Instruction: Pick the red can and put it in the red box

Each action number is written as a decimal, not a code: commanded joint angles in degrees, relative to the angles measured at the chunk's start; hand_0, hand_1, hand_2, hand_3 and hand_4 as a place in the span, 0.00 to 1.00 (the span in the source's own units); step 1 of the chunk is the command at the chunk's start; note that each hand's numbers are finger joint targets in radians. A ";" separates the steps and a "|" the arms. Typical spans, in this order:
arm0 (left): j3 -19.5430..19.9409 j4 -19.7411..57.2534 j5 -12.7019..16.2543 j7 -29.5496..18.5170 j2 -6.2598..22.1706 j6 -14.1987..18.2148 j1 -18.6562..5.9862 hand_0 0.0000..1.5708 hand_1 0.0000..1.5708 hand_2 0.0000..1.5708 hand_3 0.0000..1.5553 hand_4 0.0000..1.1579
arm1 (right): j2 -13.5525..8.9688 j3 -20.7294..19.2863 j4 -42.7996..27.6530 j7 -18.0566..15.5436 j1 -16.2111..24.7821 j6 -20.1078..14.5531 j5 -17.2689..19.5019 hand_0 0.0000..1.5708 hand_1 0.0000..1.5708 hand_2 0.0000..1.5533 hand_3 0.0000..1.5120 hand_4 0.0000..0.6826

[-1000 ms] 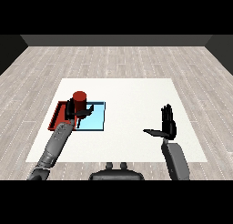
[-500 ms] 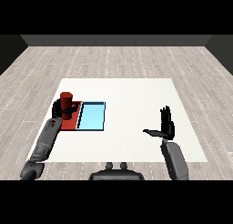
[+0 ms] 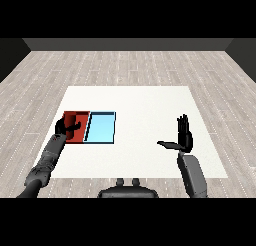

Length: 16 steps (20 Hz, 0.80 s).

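Left hand (image 3: 66, 126) over flat red tray (image 3: 81, 119) near table's left edge; grip state unclear, red can visible at the hand. Right hand (image 3: 184, 135) open, idle. Judgement: can rigid, light, slippery; grasp mid-body.

Red can (image 3: 70, 124) — inside red tray (image 3: 79, 137)
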 commanded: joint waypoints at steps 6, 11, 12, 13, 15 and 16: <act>4.38 13.16 1.59 1.66 -1.07 -1.56 -5.86 0.72 0.72 0.70 0.00 0.45 | -0.69 -0.53 -2.10 -2.14 1.97 0.08 1.34 0.00 0.00 0.00 0.00 0.00; -3.30 17.48 -6.66 3.44 -0.88 -3.89 -6.19 0.00 0.00 0.00 0.00 0.56 | -1.14 -1.26 -3.23 -3.33 3.07 3.20 -1.00 0.00 0.00 0.00 0.00 0.00; -4.69 18.14 -8.07 5.38 2.71 -8.53 -7.80 0.00 0.00 0.00 0.00 0.28 | 1.64 1.27 -2.09 -4.66 2.17 0.90 1.67 0.00 0.00 0.00 0.00 0.00; -4.63 18.75 -8.18 5.73 2.94 -8.19 -7.00 0.00 0.00 0.00 0.00 0.00 | 0.36 -0.51 -2.20 -4.61 2.20 2.95 -0.50 0.00 0.00 0.00 0.00 0.00; -4.93 19.43 -8.64 7.60 2.31 -8.15 -7.88 0.00 0.00 0.00 0.00 0.00 | 1.50 1.42 -3.65 -3.17 2.80 2.80 -0.04 0.00 0.00 0.00 0.00 0.00; -4.54 19.76 -8.24 9.22 2.51 -9.93 -9.43 0.00 0.00 0.00 0.00 0.00 | 1.15 0.52 -4.97 -4.37 4.74 3.07 -0.63 0.00 0.00 0.00 0.00 0.00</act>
